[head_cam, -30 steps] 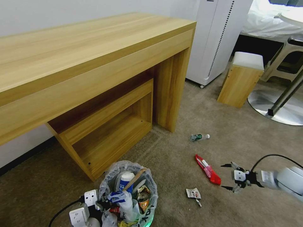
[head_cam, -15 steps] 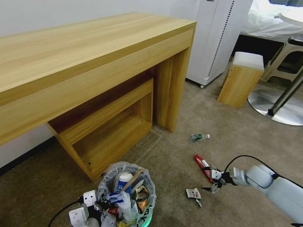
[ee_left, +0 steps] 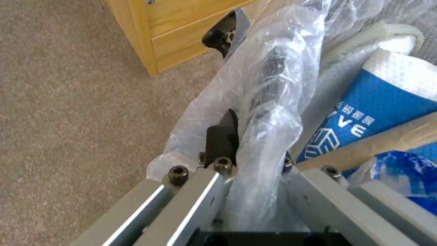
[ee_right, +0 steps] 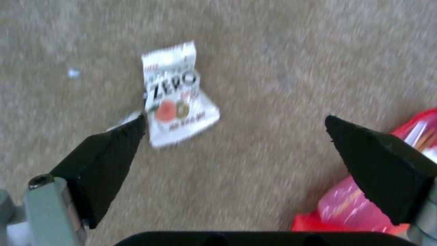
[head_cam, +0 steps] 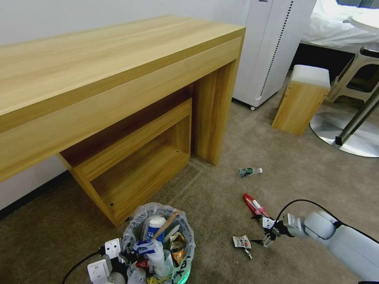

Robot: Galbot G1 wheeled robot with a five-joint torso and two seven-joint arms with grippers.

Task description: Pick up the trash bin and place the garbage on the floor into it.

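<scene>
Head camera looks down from above at the floor, desk at 11 o'clock. The left wrist camera presses close against the trash bin rim. The right wrist camera hangs low over a white wrapper, shared with the head view at 5 o'clock.

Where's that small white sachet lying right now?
In the head view the white sachet lies on the carpet right of the trash bin, just ahead of the open right gripper, near the red wrapper.
</scene>
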